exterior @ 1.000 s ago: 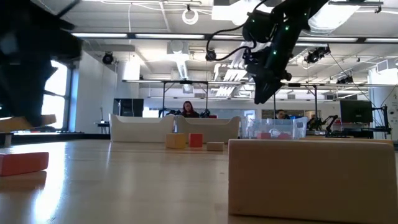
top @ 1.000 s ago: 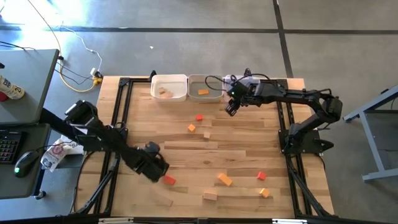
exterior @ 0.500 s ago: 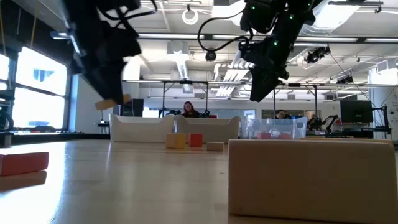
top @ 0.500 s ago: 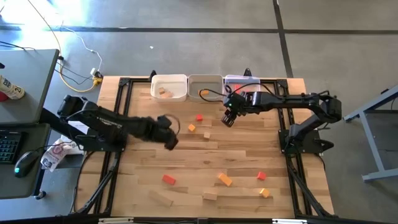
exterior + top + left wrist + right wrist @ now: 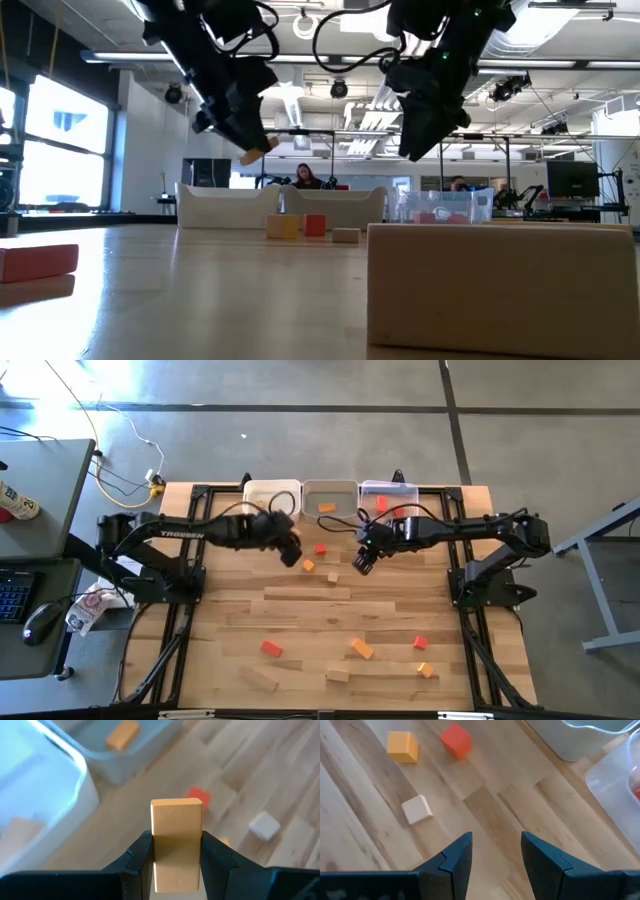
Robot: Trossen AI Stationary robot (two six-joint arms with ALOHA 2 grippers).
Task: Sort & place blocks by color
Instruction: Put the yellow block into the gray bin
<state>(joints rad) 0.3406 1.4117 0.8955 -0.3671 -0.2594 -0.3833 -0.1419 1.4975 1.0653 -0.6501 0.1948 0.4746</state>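
My left gripper (image 5: 291, 553) hangs in the air just near of the white bin (image 5: 272, 499), shut on a light wood bar (image 5: 177, 845); the bar's end pokes out below the fingers in the low view (image 5: 257, 153). My right gripper (image 5: 360, 563) is open (image 5: 496, 842) above the table, beside a cluster of three cubes: red (image 5: 320, 548), orange (image 5: 308, 566) and light wood (image 5: 332, 575). The middle bin (image 5: 330, 501) holds an orange block (image 5: 121, 734). More red, orange and wood blocks lie near the table's near edge. My left gripper pinches the light wood bar between its two fingers, one on each long side face (image 5: 156, 851). The fingers lie along the bar, and its free end (image 5: 177, 806) sticks out past the fingertips. It is lifted clear of the table and slants downward.
A clear bin (image 5: 389, 494) with red pieces stands at the right of the bin row. A red bar (image 5: 271, 648), an orange block (image 5: 361, 649), small red (image 5: 420, 643) and orange (image 5: 425, 670) cubes and two wood bars (image 5: 338, 675) lie near. Bare wood shows mid-table.
My left gripper, carrying the wood bar, has risen from the near-left area beside the red bar and swung toward the far edge and right, up to the white bin. My right gripper has moved left and nearer from the clear bin, toward the three cubes.
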